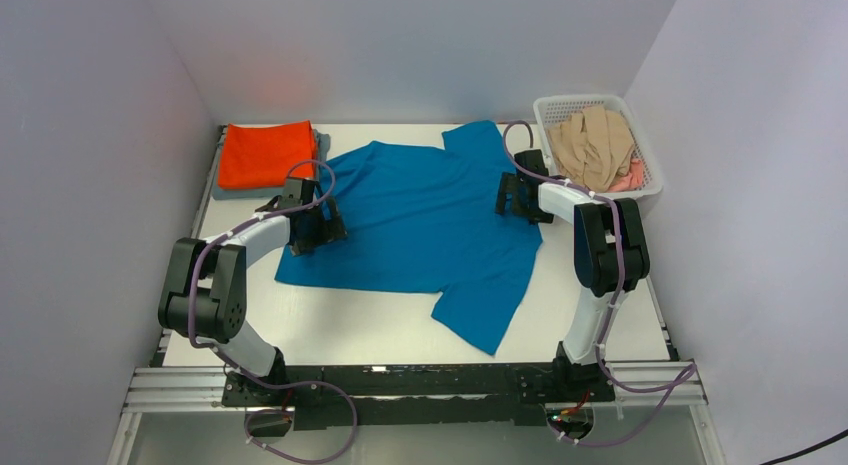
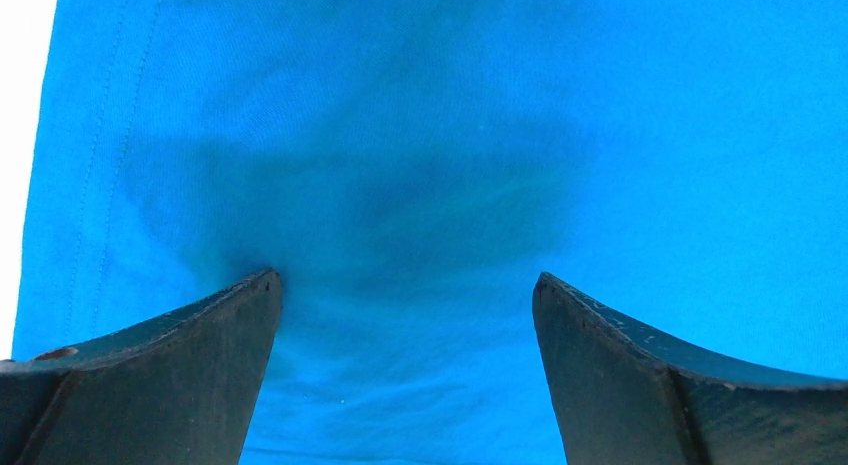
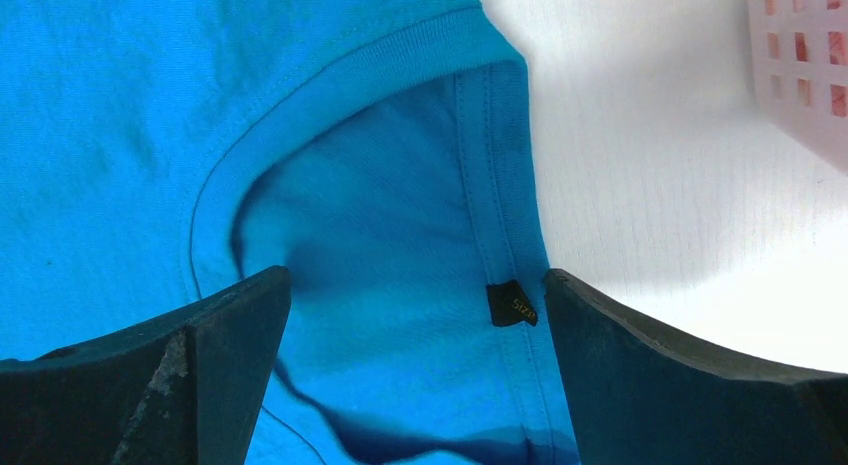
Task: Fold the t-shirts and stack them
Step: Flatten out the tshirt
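Note:
The teal-blue t-shirt [image 1: 420, 220] lies spread flat on the white table, collar at the right, hem at the left. My left gripper [image 1: 318, 228] is open, fingers down over the shirt's hem end; its view shows only blue cloth [image 2: 420, 165] between the spread fingers [image 2: 200, 365]. My right gripper [image 1: 520, 198] is open over the collar; its view shows the neckline [image 3: 340, 75] and a black size tag [image 3: 511, 304] between its fingers [image 3: 640, 365]. A folded orange t-shirt [image 1: 265, 152] lies on a folded grey one [image 1: 322, 142] at the back left. Beige [image 1: 592, 145] and pink [image 1: 628, 177] shirts sit in the basket.
The white lattice basket [image 1: 548, 113] stands at the back right corner; its wall shows in the right wrist view [image 3: 800, 55]. Grey enclosure walls close in left, back and right. Bare white table [image 1: 350, 320] shows in front of the shirt.

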